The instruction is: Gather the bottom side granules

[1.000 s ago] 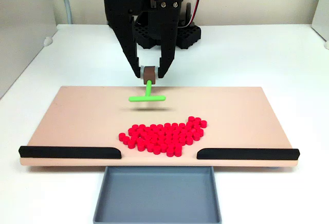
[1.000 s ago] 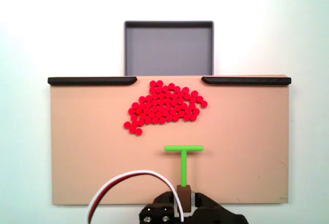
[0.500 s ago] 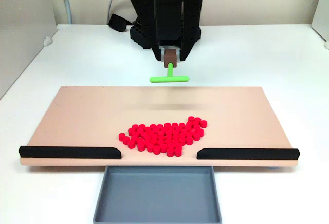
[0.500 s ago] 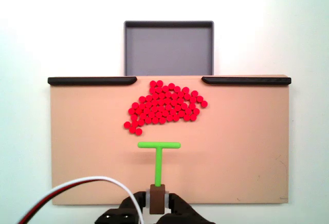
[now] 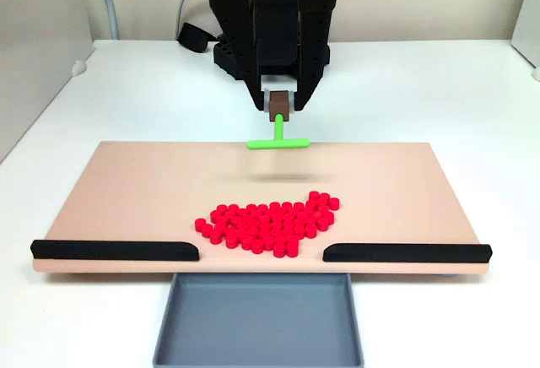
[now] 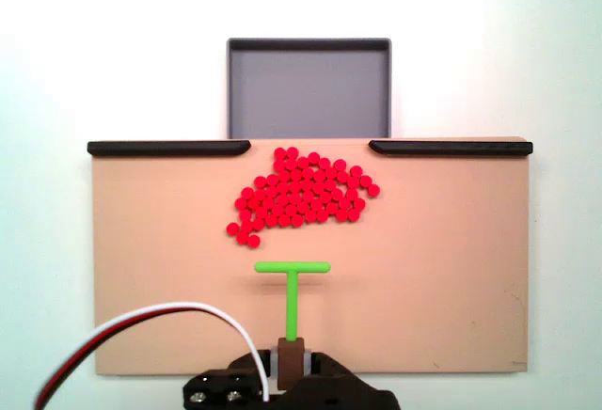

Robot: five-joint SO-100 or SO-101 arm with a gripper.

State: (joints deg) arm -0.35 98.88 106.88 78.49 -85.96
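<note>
One fixed view faces the arm; another looks straight down; both share the board [image 5: 126, 191].

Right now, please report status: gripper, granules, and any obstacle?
Gripper shut on green stick, raised over board. Granules clustered near gap before tray. Path clear.

Tiny bright red cylindrical granules [image 5: 268, 224] [image 6: 301, 194] look like smooth plastic w/ slight gloss. Flat peach-tan board [image 5: 126, 191] [image 6: 442, 269] is matt & even, no grain. Black edge strips [image 5: 114, 251] [image 6: 169, 148] are matt, rubbery or plastic, can't tell which. Shallow grey rectangular tray [image 5: 257, 317] [image 6: 308, 90] is matt plastic. Bright green T-shaped stick [image 5: 278, 138] [image 6: 293, 283] is smooth plastic. Black gripper [image 5: 279, 105] is matt plastic. White table [image 5: 422, 89] is smooth w/ faint sheen.
</note>
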